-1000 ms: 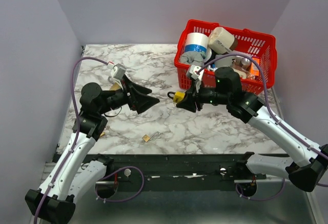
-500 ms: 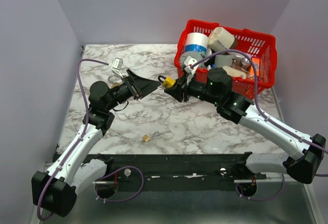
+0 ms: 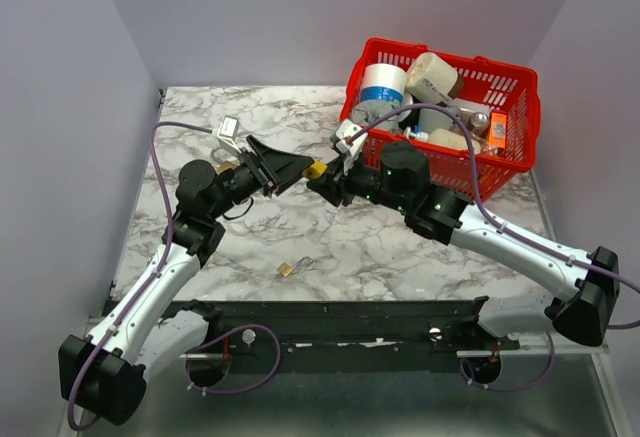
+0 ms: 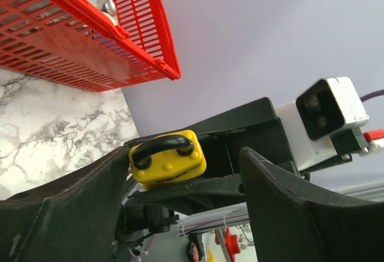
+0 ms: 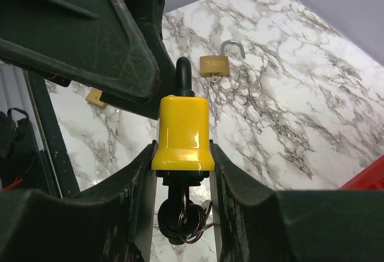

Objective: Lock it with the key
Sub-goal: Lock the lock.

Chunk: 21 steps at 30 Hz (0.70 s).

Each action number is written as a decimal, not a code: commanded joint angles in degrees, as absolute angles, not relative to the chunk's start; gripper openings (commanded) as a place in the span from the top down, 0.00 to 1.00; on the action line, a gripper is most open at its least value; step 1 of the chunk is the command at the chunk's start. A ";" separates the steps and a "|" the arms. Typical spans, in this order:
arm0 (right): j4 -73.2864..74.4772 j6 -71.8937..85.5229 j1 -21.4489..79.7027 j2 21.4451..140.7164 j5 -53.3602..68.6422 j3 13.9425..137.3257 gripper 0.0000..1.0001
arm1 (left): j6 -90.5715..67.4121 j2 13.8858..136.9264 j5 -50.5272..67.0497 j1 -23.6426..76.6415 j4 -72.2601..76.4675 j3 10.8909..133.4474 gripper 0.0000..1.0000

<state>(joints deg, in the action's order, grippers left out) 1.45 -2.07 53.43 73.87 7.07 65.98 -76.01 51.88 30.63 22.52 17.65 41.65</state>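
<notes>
Right tool [image 5: 182,159] tight on yellow padlock [image 5: 180,131]

Layout from my end: the basket [image 3: 503,165] sits on the table [image 3: 400,247] at its far right corner. Mid-table, up off the surface, the padlock [image 5: 180,133] is in the right gripper [image 5: 182,154]. The left gripper [image 3: 300,169] is just left of it, a finger on either side. A second padlock [image 5: 214,64] lies on the table past the left gripper. A small loose piece [image 3: 286,269] lies near the front edge.
</notes>
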 commanded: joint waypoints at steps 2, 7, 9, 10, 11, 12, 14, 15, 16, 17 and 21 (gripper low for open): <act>-4.13 -4.13 54.67 74.18 1.50 68.03 0.99 | -78.22 52.12 29.44 23.64 17.22 42.01 0.25; -5.18 -5.36 55.46 74.35 -1.58 67.32 0.99 | -78.75 52.65 29.44 24.52 18.10 41.40 0.27; -5.45 -5.36 55.37 74.44 -1.76 66.98 0.99 | -78.84 52.91 29.44 24.96 18.46 41.31 0.26; -5.45 -5.27 55.37 74.53 -1.67 66.97 0.99 | -78.84 52.91 29.36 25.13 18.46 41.31 0.26; -5.54 -5.19 55.37 74.53 -1.76 66.89 0.99 | -78.84 53.08 29.36 25.22 18.63 41.31 0.27; -5.54 -4.92 55.46 74.53 -1.58 66.97 0.99 | -78.66 53.17 29.36 25.49 18.63 41.13 0.28; -5.36 -4.83 55.46 74.62 -1.58 66.89 0.99 | -78.40 53.26 29.44 25.84 18.72 40.96 0.30; -5.27 -4.83 55.46 74.62 -1.50 66.88 0.99 | -78.49 53.35 29.36 25.93 18.72 40.96 0.34; -5.19 -4.92 55.46 74.62 -1.41 66.88 0.99 | -78.40 53.35 29.36 26.01 18.81 40.61 0.37; -5.19 -4.92 55.46 74.53 -1.32 66.88 0.99 | -78.40 53.26 29.27 26.02 18.98 40.61 0.41; -4.49 -5.01 55.46 73.92 -0.35 65.92 0.99 | -77.52 53.26 29.09 26.02 19.25 40.52 0.60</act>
